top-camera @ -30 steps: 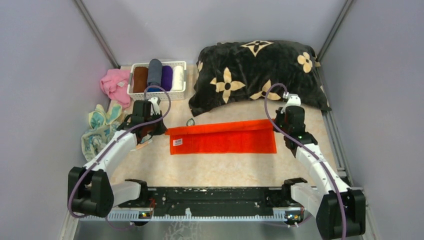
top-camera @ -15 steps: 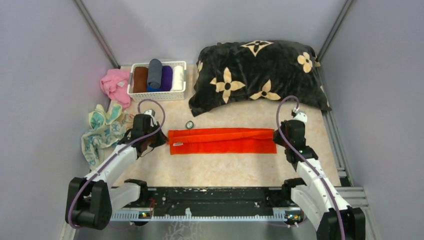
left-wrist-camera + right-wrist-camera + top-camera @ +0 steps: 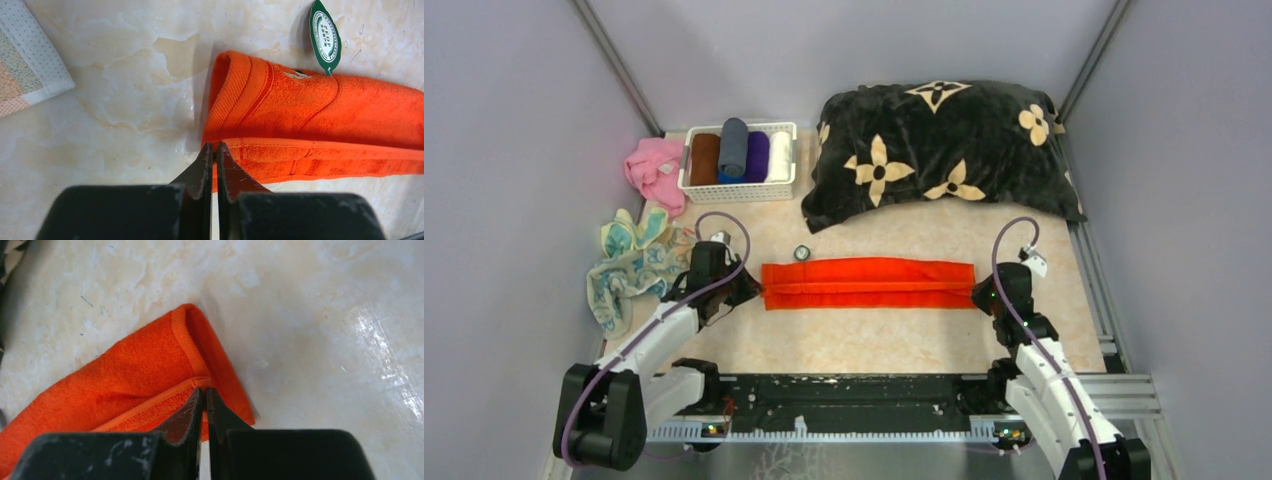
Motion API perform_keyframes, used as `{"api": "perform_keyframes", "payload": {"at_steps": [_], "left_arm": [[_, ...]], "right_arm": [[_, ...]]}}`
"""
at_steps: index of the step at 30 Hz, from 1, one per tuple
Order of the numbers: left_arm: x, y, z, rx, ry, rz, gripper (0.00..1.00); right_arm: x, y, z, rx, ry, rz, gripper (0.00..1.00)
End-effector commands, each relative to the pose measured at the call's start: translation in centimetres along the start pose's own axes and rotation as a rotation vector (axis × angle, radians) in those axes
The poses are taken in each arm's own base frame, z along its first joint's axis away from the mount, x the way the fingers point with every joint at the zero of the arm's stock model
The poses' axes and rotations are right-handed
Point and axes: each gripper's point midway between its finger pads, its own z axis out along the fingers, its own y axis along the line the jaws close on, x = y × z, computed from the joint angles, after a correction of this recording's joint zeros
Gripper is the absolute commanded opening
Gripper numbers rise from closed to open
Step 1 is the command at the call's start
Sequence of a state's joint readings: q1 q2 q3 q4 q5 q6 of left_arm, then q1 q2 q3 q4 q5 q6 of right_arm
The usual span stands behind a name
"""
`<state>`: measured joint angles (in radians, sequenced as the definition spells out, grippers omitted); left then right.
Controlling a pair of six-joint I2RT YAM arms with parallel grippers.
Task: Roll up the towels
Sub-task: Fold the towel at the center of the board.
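The orange-red towel (image 3: 869, 284) lies as a long, narrow folded strip across the middle of the table, its upper layer lapped toward the near side. My left gripper (image 3: 749, 288) is shut on that layer's hem corner at the strip's left end (image 3: 310, 115); the fingertips (image 3: 213, 146) pinch the edge. My right gripper (image 3: 980, 290) is shut on the matching corner at the right end (image 3: 125, 375), jaws (image 3: 205, 391) closed on the hem. A crumpled heap of pale yellow and teal towels (image 3: 629, 262) sits at the left wall.
A big black cushion with cream flowers (image 3: 939, 145) fills the back right. A white basket (image 3: 738, 188) of rolled towels stands at the back left, a pink cloth (image 3: 656, 168) beside it. A green round tag (image 3: 324, 37) lies by the towel's far left corner.
Both grippers have drawn back toward the near edge and lowered, carrying the towel's far edge over itself. The towel is still a narrow folded strip.
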<state>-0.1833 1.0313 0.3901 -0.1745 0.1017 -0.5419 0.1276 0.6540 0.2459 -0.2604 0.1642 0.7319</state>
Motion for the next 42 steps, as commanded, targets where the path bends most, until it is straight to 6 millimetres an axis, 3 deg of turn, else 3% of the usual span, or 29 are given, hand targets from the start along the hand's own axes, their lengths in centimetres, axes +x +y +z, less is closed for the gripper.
{"api": "perform_keyframes", "payload": {"at_steps": [1, 5, 7, 14, 20, 25, 30, 38, 42], "left_arm": [[-0.2, 0.4, 0.0, -0.004, -0.036, -0.044, 0.06], [0.0, 0.4, -0.5, 0.004, -0.056, -0.062, 0.16], [-0.2, 0.0, -1.1, 0.023, -0.068, -0.076, 0.31], [-1.0, -1.7, -4.2, 0.095, -0.114, -0.097, 0.6], [-2.9, -2.8, -6.1, 0.15, -0.221, -0.056, 0.64], [-1.7, -1.4, -4.1, 0.097, -0.172, -0.096, 0.67], [-0.4, -0.6, -2.7, 0.064, -0.112, -0.111, 0.68], [1.1, 0.0, -1.6, 0.064, -0.075, -0.127, 0.68], [1.3, 0.1, -1.5, 0.055, -0.065, -0.125, 0.68]], "right_arm": [[-0.5, -1.2, -0.1, 0.07, -0.037, 0.076, 0.09], [-1.2, -1.1, -0.9, 0.071, -0.06, 0.082, 0.26], [-1.5, -1.0, -1.4, 0.061, -0.07, 0.086, 0.37], [-3.1, 0.2, -3.3, 0.0, -0.106, 0.028, 0.47], [-3.1, 2.5, -3.7, -0.082, -0.035, -0.057, 0.49], [-0.6, 1.8, -2.2, -0.017, 0.111, -0.057, 0.48], [1.2, -0.2, -2.1, 0.118, 0.227, -0.046, 0.47], [3.7, 0.7, -1.5, 0.072, 0.326, 0.039, 0.42], [4.3, 0.0, -1.3, 0.092, 0.328, 0.055, 0.42]]}}
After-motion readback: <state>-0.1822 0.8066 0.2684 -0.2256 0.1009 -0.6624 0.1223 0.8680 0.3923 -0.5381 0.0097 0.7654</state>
